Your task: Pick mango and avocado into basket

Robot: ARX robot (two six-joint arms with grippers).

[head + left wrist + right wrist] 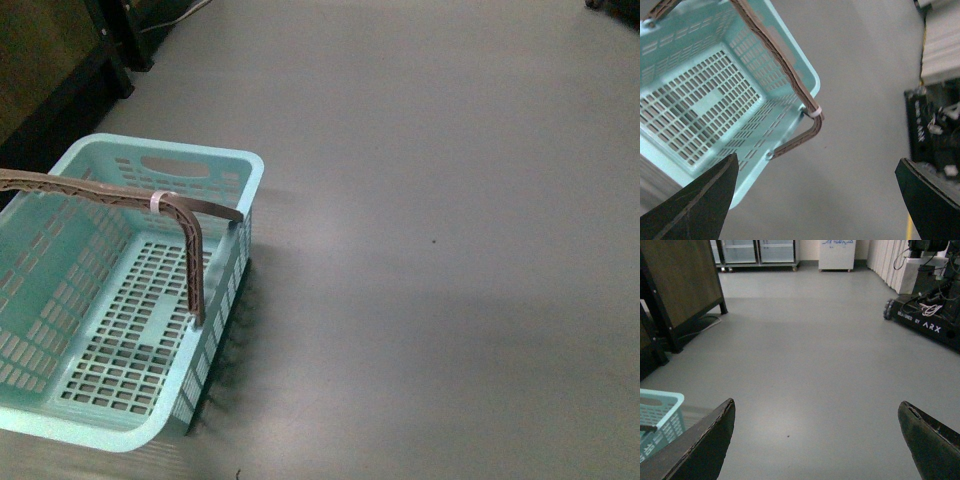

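Left gripper (815, 165) (jaws spread) hangs over slotted teal plastic basket (765, 75).

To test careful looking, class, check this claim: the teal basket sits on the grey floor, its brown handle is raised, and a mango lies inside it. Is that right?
Not quite. The basket is empty: the front view shows its slotted bottom bare, no mango anywhere. The rest holds: it sits on the grey floor with its brown handle raised.
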